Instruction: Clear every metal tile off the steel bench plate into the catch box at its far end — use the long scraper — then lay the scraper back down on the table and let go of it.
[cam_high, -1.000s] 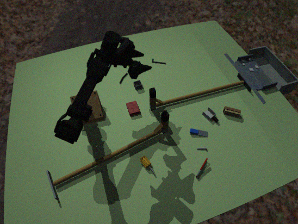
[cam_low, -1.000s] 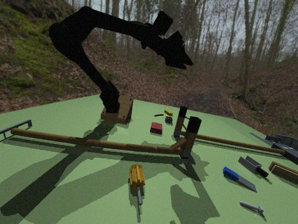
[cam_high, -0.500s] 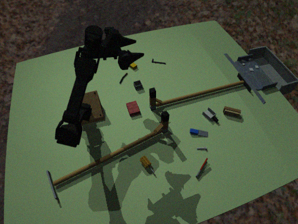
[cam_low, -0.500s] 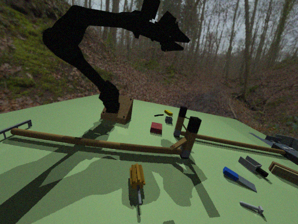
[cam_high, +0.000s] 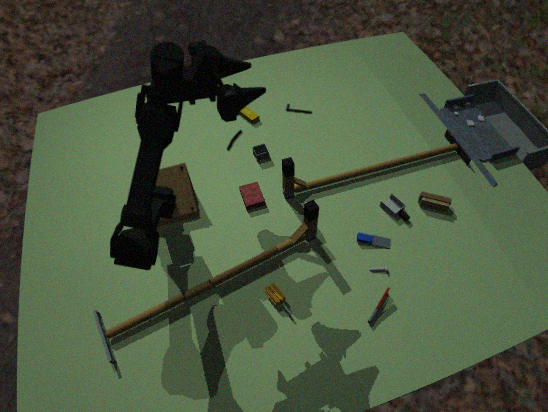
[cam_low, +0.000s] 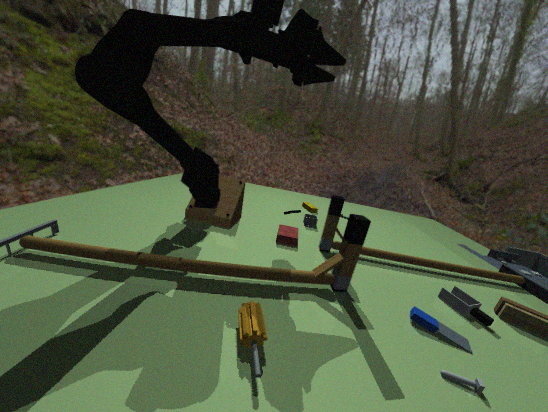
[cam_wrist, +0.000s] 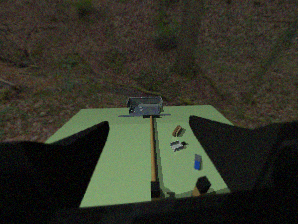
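The gripper (cam_high: 257, 78) (cam_low: 339, 71) (cam_wrist: 149, 120) is open and empty, high above the table. A long wooden-handled tool (cam_high: 380, 166) (cam_low: 430, 262) (cam_wrist: 153, 150), seemingly the scraper, lies on the table with its far end against a thin dark crossbar (cam_high: 482, 170) at the plate's near edge. Its upright black-topped grip (cam_high: 288, 177) (cam_low: 332, 220) (cam_wrist: 155, 189) stands at the near end. The steel plate (cam_high: 492, 142) bears several small pale tiles (cam_high: 470, 123). The grey catch box (cam_high: 520, 112) (cam_wrist: 145, 100) is beyond it. Whether tiles lie in the box's shaded corners is unclear.
A second long-handled tool (cam_high: 240, 269) (cam_low: 240, 271) has a narrow bar head (cam_high: 104, 335) and an upright grip (cam_high: 311, 220) (cam_low: 354, 245) (cam_wrist: 202, 185). Nearby are a red block (cam_high: 252, 195) (cam_low: 287, 235), yellow-handled tool (cam_high: 275, 295) (cam_low: 252, 322), blue-handled blade (cam_high: 367, 238) (cam_low: 425, 319) and brush (cam_high: 435, 200).
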